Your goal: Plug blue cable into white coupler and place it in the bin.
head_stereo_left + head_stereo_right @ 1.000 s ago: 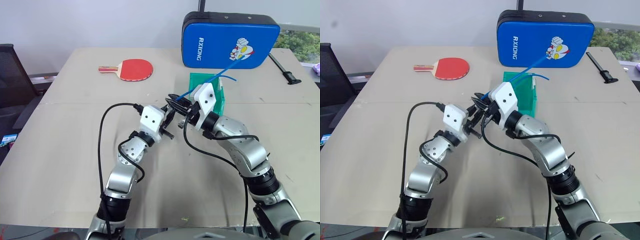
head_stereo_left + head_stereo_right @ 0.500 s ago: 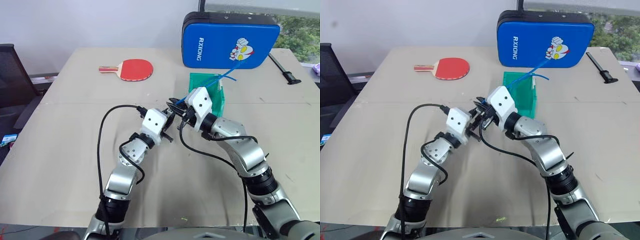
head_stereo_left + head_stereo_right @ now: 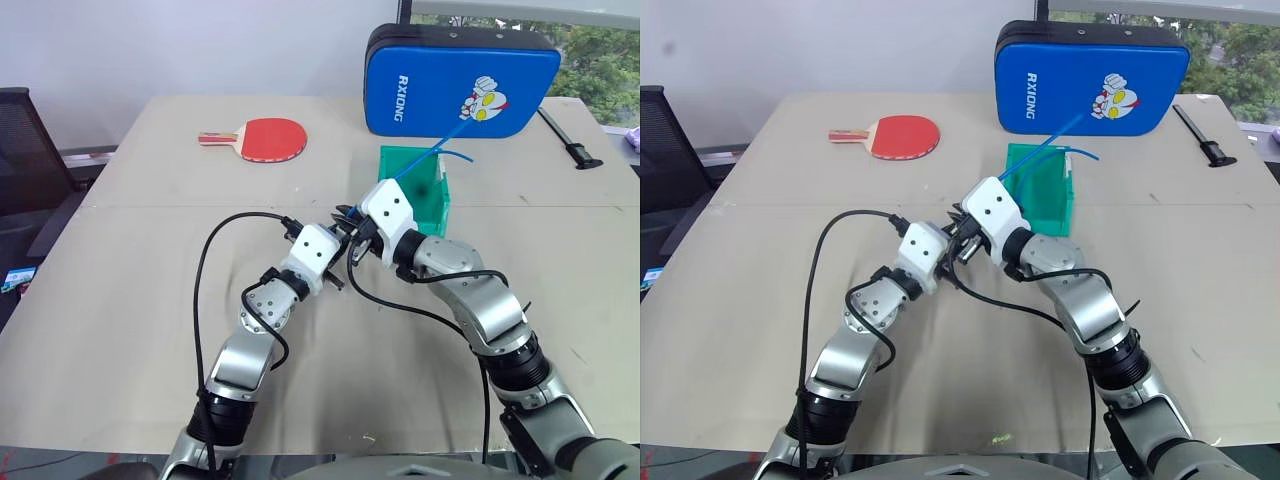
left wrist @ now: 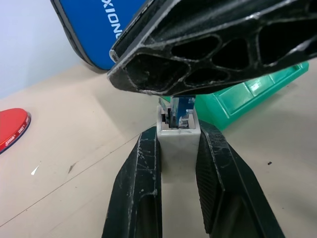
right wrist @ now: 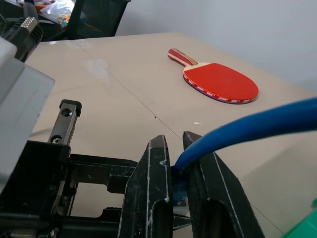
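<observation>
Grippers meet mid-table just in front of the green bin (image 3: pixel 430 190): left gripper (image 4: pixel 178 148) clamped on white coupler (image 4: pixel 178 141), right gripper (image 5: pixel 176 168) clamped on blue cable (image 5: pixel 247 126) near its plug. Plug end sits at coupler's socket, rest of cable arcs up over bin.

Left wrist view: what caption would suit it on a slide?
Left gripper clamps the white coupler while the blue cable plug meets its socket.

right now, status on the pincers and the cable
Left pincer shut on coupler. Right pincer shut on cable, plug at the socket. Bin just behind, nothing blocking.
</observation>
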You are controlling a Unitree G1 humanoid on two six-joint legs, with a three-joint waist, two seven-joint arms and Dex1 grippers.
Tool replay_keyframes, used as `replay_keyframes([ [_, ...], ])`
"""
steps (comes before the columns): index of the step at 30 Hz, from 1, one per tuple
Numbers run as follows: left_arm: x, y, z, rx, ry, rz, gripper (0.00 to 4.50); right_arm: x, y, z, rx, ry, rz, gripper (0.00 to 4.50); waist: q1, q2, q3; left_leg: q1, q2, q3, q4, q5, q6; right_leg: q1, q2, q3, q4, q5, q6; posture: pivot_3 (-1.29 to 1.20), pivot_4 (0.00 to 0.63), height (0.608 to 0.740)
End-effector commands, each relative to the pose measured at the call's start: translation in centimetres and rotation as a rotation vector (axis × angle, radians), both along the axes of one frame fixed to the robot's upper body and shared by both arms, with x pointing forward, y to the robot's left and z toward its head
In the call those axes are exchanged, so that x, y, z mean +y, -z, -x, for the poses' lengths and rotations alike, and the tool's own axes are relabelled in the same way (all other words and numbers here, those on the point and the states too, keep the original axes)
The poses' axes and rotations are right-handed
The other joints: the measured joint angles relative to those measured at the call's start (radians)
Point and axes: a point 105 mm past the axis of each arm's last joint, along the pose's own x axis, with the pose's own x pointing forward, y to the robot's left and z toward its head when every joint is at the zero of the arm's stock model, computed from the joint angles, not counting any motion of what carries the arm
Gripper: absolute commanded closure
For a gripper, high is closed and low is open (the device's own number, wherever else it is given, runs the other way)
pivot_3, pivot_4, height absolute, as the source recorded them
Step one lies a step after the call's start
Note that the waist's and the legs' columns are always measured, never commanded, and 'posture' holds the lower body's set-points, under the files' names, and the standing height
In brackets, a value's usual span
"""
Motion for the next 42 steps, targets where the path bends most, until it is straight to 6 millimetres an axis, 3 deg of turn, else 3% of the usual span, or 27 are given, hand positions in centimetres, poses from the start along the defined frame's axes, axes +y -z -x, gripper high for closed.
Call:
replay_keyframes([
  [1, -1.9, -4.3, 1.1, -0.159, 0.098, 0.092, 4.16, 0.1, 2.5, -0.4, 0.081, 0.036, 0.047, 4.5, 0.0, 0.0, 0.0, 0.0, 0.0, 0.0, 0.0, 0.0, 0.0, 0.0, 0.0, 0.0, 0.0, 0.0, 0.0, 0.0, 0.15, 0.74],
  [6, -2.7, -6.4, 1.6, -0.205, 0.14, 0.173, 4.16, -0.9, 7.7, -0.7, 0.283, 0.089, 0.189, 4.5, -0.001, 0.0, 0.0, 0.0, 0.0, 0.0, 0.0, 0.0, 0.0, 0.0, 0.0, 0.0, 0.0, 0.0, 0.0, 0.0, 0.15, 0.74],
  [9, -2.8, -7.2, 1.7, -0.223, 0.141, 0.2, 4.16, -0.6, 8.5, -0.6, 0.311, 0.078, 0.201, 4.5, -0.002, 0.0, 0.0, 0.0, 0.0, 0.0, 0.0, 0.0, 0.0, 0.0, 0.0, 0.0, 0.0, 0.0, 0.0, 0.0, 0.15, 0.74],
  [16, -1.8, -5.5, 1.2, -0.129, 0.106, 0.216, 4.16, -0.3, 1.1, -1.5, 0.07, 0.058, -0.064, 4.5, -0.012, 0.0, 0.0, 0.0, 0.0, 0.0, 0.0, 0.0, 0.0, 0.0, 0.0, -0.001, 0.0, 0.0, 0.0, 0.0, 0.15, 0.74],
  [17, -1.8, -5.3, 1.2, -0.118, 0.107, 0.213, 3.12, -0.5, 0.6, -1.3, 0.06, 0.041, -0.07, 4.5, -0.011, 0.0, 0.0, 0.0, -0.001, 0.0, 0.0, 0.0, 0.0, 0.0, 0.0, 0.0, 0.0, 0.0, 0.0, 0.0, 0.15, 0.74],
  [18, -1.8, -5.1, 1.2, -0.108, 0.11, 0.208, 2.86, -0.7, 0.1, -1.1, 0.051, 0.025, -0.071, 4.5, -0.011, 0.0, 0.0, 0.0, -0.001, 0.0, 0.0, 0.0, 0.0, 0.0, 0.0, -0.001, 0.0, 0.0, 0.0, 0.0, 0.15, 0.74],
  [19, -1.8, -4.9, 1.1, -0.083, 0.115, 0.222, 2.29, -0.9, -0.5, -0.9, 0.041, 0.004, -0.075, 4.5, -0.011, 0.0, 0.0, 0.0, -0.001, -0.001, 0.0, 0.0, 0.0, 0.0, -0.001, -0.001, 0.0, 0.0, 0.0, 0.0, 0.15, 0.74],
  [20, -1.6, -5.0, 1.1, -0.065, 0.12, 0.237, 2.21, -1.3, -1.3, -0.9, 0.035, -0.005, -0.086, 4.5, -0.014, -0.001, 0.001, 0.0, -0.002, 0.0, 0.0, 0.0, 0.0, 0.0, -0.002, 0.0, 0.0, 0.0, 0.0, 0.0, 0.15, 0.74],
  [21, -1.4, -5.1, 1.1, -0.047, 0.125, 0.253, 1.83, -1.8, -2.4, -1.2, 0.031, -0.004, -0.11, 4.5, -0.015, -0.001, 0.001, 0.0, -0.002, 0.0, 0.0, 0.0, 0.0, 0.0, -0.002, 0.0, 0.0, 0.0, 0.0, 0.0, 0.15, 0.74],
  [26, -0.5, -6.2, 1.5, 0.006, 0.171, 0.275, 1.83, -4.2, -5.8, -3.2, 0.053, 0.028, -0.184, 4.5, -0.025, -0.001, 0.002, 0.0, -0.001, -0.001, 0.0, 0.0, 0.0, 0.0, -0.001, 0.0, 0.001, 0.0, 0.0, 0.0, 0.15, 0.74],
  [29, -0.3, -8.2, 1.9, 0.025, 0.224, 0.289, 1.83, -6.4, -6.5, -5.8, 0.111, 0.093, -0.207, 4.5, -0.026, -0.001, 0.003, 0.001, 0.0, -0.001, 0.0, 0.0, 0.0, 0.0, 0.001, 0.0, 0.001, 0.0, 0.0, 0.0, 0.15, 0.74],
  [32, -0.4, -9.3, 2.2, 0.057, 0.263, 0.287, 1.83, -8.3, -5.8, -8.6, 0.204, 0.185, -0.191, 4.5, -0.023, -0.001, 0.003, 0.001, 0.0, -0.001, 0.0, 0.0, 0.0, 0.001, 0.001, 0.0, 0.001, 0.0, 0.0, 0.0, 0.15, 0.74],
  [37, -0.7, -10.0, 2.4, 0.091, 0.27, 0.253, 1.83, -9.4, -4.9, -11.4, 0.292, 0.24, -0.164, 4.5, -0.026, -0.001, 0.003, 0.0, -0.001, 0.002, 0.0, 0.0, 0.0, 0.0, 0.001, 0.003, 0.0, 0.0, 0.0, 0.0, 0.15, 0.74],
  [40, -0.7, -9.9, 2.3, 0.115, 0.263, 0.242, 1.79, -10.1, -4.4, -12.4, 0.297, 0.27, -0.134, 3.49, -0.025, -0.001, 0.003, 0.0, -0.001, 0.002, -0.004, 0.001, -0.001, -0.001, 0.001, 0.004, -0.001, 0.0, 0.0, 0.0, 0.15, 0.74],
  [42, -0.5, -9.8, 2.2, 0.124, 0.246, 0.236, 1.79, -10.3, -4.8, -12.6, 0.284, 0.271, -0.133, 2.45, -0.025, -0.001, 0.003, 0.0, -0.001, 0.002, -0.005, 0.001, -0.002, -0.002, 0.001, 0.005, -0.001, 0.0, 0.0, 0.0, 0.15, 0.74],
])
